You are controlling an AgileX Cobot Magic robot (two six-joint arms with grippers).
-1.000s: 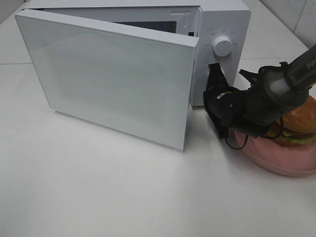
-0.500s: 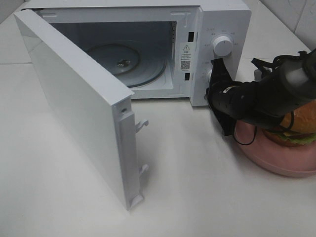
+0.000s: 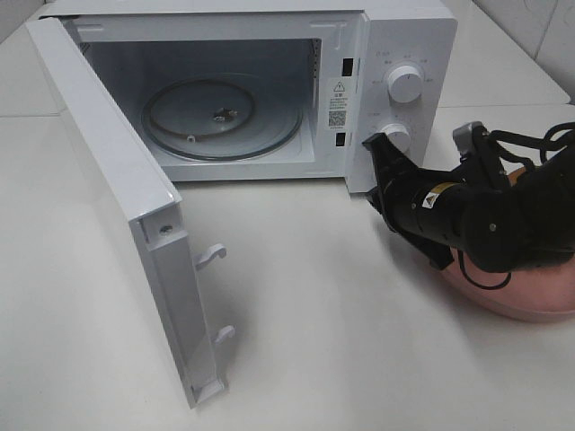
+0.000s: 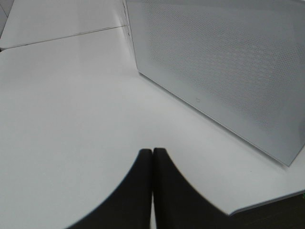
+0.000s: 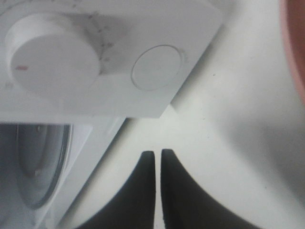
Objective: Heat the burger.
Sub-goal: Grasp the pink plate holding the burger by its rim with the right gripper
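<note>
The white microwave (image 3: 409,36) stands at the back with its door (image 3: 117,206) swung wide open to the left. Its glass turntable (image 3: 220,117) is bare. My right gripper (image 3: 370,144) is shut and empty, with its tips just in front of the lower knob (image 3: 395,136) on the control panel. In the right wrist view the shut gripper (image 5: 155,153) sits below the round door button (image 5: 157,67) and the knob (image 5: 52,64). The burger is hidden behind my right arm, on the pink plate (image 3: 530,307). My left gripper (image 4: 152,151) is shut and empty over the table.
The open door juts out towards the front left, with its latch hooks (image 3: 211,256) on the free edge. The left wrist view shows the door's outer face (image 4: 228,71). The pink plate's rim (image 5: 296,43) shows in the right wrist view.
The microwave door has swung from nearly shut to wide open. My right arm has drawn back and dropped lower, and it now covers the burger.
</note>
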